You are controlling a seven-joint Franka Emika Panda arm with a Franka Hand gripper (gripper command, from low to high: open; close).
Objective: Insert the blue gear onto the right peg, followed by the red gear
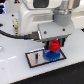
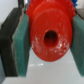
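My gripper [image 1: 53, 47] is shut on the red gear [image 1: 53, 48], holding it right over the blue gear [image 1: 50, 55]. The blue gear lies flat at the plate's [image 1: 35, 59] end toward the exterior view's right. The right peg is hidden under the gears. A thin dark pin [image 1: 37, 58] stands on the plate toward the exterior view's left. In the wrist view the red gear [image 2: 49, 31] fills the picture, its centre hole dark, clamped between two teal pads [image 2: 22, 45]. The blue gear just shows at the top right edge of the wrist view.
The black-rimmed grey plate rests on a white table [image 1: 15, 70]. A black cable [image 1: 12, 34] runs from the exterior view's left to the arm. The arm's white body [image 1: 42, 15] fills the upper part of the exterior view.
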